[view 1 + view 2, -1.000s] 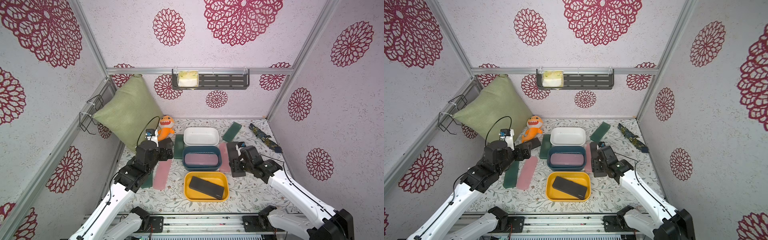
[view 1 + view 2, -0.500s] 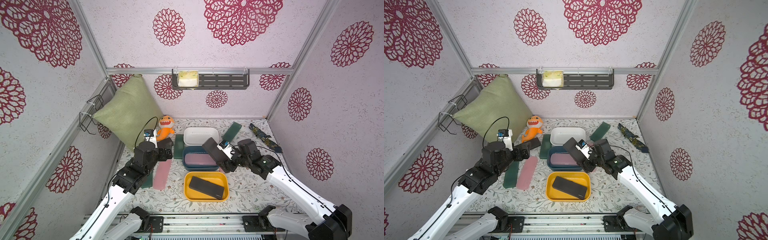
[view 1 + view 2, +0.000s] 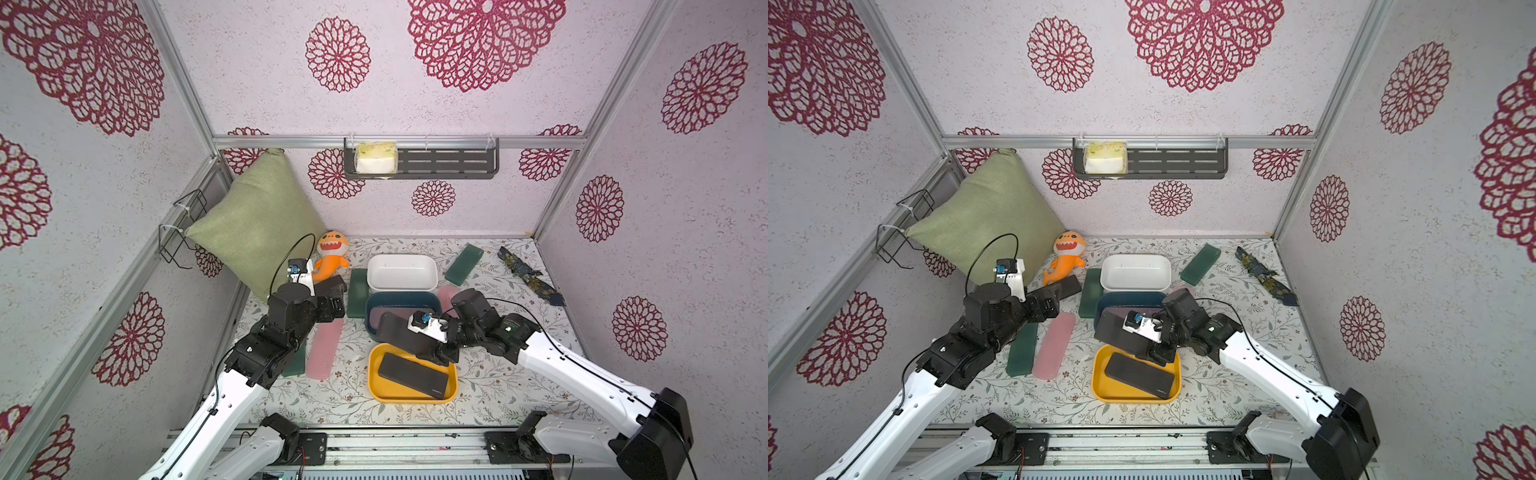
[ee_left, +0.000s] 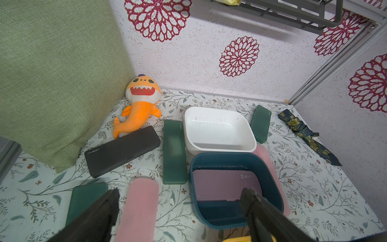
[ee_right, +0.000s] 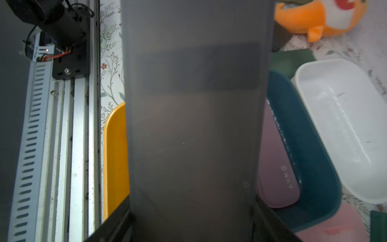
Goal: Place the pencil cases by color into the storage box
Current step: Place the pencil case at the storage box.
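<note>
My right gripper (image 3: 436,353) is shut on a black pencil case (image 3: 403,337), held tilted above the yellow bin (image 3: 376,388) of the storage box. In that bin lies another black case (image 3: 413,376). The blue bin (image 4: 270,178) holds a pink case (image 4: 226,184), and the white bin (image 4: 219,130) is bare. My left gripper (image 4: 180,194) hangs open over a pink case (image 4: 140,207) and a green case (image 4: 85,197). A third black case (image 4: 122,150) lies by the plush. More green cases (image 4: 174,155) (image 4: 260,123) flank the white bin. One pink case (image 3: 446,293) lies right of the blue bin.
A green pillow (image 3: 253,232) leans in the back left corner with an orange shark plush (image 3: 330,257) beside it. A dark floral cloth strip (image 3: 530,276) lies at the back right. A grey shelf (image 3: 419,160) hangs on the back wall; the metal rail (image 3: 395,444) runs along the front.
My right gripper has lifted the black case from the right of the blue bin and carried it left, now over the yellow bin. The left arm has barely moved.
</note>
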Action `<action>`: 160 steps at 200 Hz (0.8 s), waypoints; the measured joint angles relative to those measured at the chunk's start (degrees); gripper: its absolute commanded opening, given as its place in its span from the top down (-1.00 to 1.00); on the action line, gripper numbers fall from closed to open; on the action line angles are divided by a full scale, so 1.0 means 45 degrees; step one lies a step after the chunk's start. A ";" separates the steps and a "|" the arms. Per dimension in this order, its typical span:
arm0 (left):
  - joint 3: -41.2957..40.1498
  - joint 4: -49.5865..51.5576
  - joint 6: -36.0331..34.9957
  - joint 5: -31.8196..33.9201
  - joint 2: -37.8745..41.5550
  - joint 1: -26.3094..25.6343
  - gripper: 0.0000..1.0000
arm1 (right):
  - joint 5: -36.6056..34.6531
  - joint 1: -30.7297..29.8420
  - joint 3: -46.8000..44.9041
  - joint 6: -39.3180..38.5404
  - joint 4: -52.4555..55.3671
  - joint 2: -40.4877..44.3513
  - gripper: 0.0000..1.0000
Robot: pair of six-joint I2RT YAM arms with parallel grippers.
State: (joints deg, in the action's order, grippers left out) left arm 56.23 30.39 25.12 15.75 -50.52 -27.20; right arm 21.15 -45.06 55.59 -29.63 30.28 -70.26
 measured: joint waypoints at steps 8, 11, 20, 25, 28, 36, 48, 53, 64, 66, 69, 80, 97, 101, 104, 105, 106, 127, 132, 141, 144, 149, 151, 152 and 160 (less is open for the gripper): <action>0.0000 0.0019 -0.0005 0.0010 0.0000 0.0000 -0.95 | -0.0126 -0.0223 0.0000 0.0000 0.0121 -0.0330 0.06; 0.0000 0.0029 0.0000 0.0015 0.0000 0.0000 -0.95 | -0.0180 -0.0291 0.0000 0.0000 0.0165 -0.0432 0.06; 0.0000 0.0073 -0.0005 0.0034 0.0000 0.0000 -0.95 | -0.0359 -0.0495 0.0000 -0.0005 0.0287 -0.0763 0.06; 0.0000 0.0087 -0.0005 0.0044 0.0000 0.0000 -0.95 | -0.0432 -0.0583 0.0000 0.0000 0.0340 -0.0913 0.06; 0.0000 0.0092 -0.0005 0.0049 -0.0005 0.0000 -0.95 | -0.0471 -0.0636 0.0000 -0.0005 0.0384 -0.1001 0.06; 0.0000 0.0092 -0.0010 0.0053 -0.0005 0.0000 -0.95 | -0.0602 -0.0748 0.0000 -0.0005 0.0466 -0.1214 0.06; 0.0000 0.0092 -0.0010 0.0063 -0.0005 0.0000 -0.95 | -0.0748 -0.0889 0.0000 -0.0015 0.0578 -0.1486 0.06; 0.0000 0.0092 -0.0010 0.0068 -0.0005 0.0000 -0.95 | -0.0787 -0.0933 0.0000 -0.0039 0.0622 -0.1583 0.06; 0.0000 0.0102 -0.0015 0.0083 -0.0010 0.0000 -0.95 | -0.0884 -0.1030 0.0000 -0.0078 0.0714 -0.1807 0.06; 0.0000 0.0107 -0.0015 0.0087 -0.0015 0.0000 -0.95 | -0.0899 -0.1039 0.0000 -0.0078 0.0724 -0.1836 0.06; 0.0000 0.0107 -0.0015 0.0092 -0.0015 0.0000 -0.95 | -0.0918 -0.1059 0.0000 -0.0083 0.0738 -0.1894 0.06; 0.0000 0.0126 -0.0019 0.0107 -0.0015 0.0000 -0.95 | -0.1020 -0.1122 -0.0010 -0.0078 0.0772 -0.2084 0.06; 0.0000 0.0155 -0.0024 0.0131 -0.0015 0.0000 -0.95 | -0.1093 -0.1224 -0.0126 -0.0078 0.0758 -0.2346 0.06; 0.0000 0.0165 -0.0029 0.0141 -0.0015 0.0000 -0.95 | -0.1098 -0.1253 -0.0175 -0.0078 0.0753 -0.2395 0.06; 0.0000 0.0175 -0.0029 0.0146 -0.0015 0.0000 -0.95 | -0.1107 -0.1277 -0.0219 -0.0078 0.0758 -0.2438 0.06; 0.0000 0.0175 -0.0029 0.0146 -0.0015 0.0000 -0.95 | -0.1112 -0.1287 -0.0228 -0.0078 0.0758 -0.2448 0.06; 0.0000 0.0180 -0.0034 0.0151 -0.0015 0.0000 -0.95 | -0.1112 -0.1297 -0.0248 -0.0078 0.0763 -0.2472 0.06; 0.0000 0.0185 -0.0044 0.0223 -0.0019 0.0000 -0.95 | -0.1190 -0.1457 -0.0495 -0.0073 0.0767 -0.2837 0.06; 0.0000 0.0185 -0.0049 0.0238 -0.0019 0.0000 -0.95 | -0.1229 -0.1486 -0.0525 -0.0073 0.0763 -0.2934 0.06; 0.0000 0.0180 -0.0053 0.0277 -0.0029 0.0000 -0.95 | -0.1297 -0.1545 -0.0578 -0.0073 0.0753 -0.3143 0.06; 0.0005 0.0185 -0.0053 0.0287 -0.0029 0.0000 -0.95 | -0.1326 -0.1559 -0.0588 -0.0073 0.0758 -0.3206 0.06; 0.0000 0.0189 -0.0053 0.0291 -0.0034 0.0000 -0.95 | -0.1355 -0.1593 -0.0607 -0.0073 0.0763 -0.3332 0.06; 0.0000 0.0189 -0.0058 0.0291 -0.0034 0.0000 -0.95 | -0.1370 -0.1603 -0.0612 -0.0073 0.0767 -0.3390 0.06; 0.0000 0.0189 -0.0058 0.0296 -0.0034 0.0000 -0.95 | -0.1379 -0.1608 -0.0612 -0.0073 0.0767 -0.3410 0.06; 0.0000 0.0189 -0.0058 0.0306 -0.0044 0.0000 -0.95 | -0.1433 -0.1651 -0.0612 -0.0073 0.0763 -0.3628 0.06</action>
State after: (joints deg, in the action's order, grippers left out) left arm 56.23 31.24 24.86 17.12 -50.72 -27.20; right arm 14.70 -52.49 52.84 -29.95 33.71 -86.59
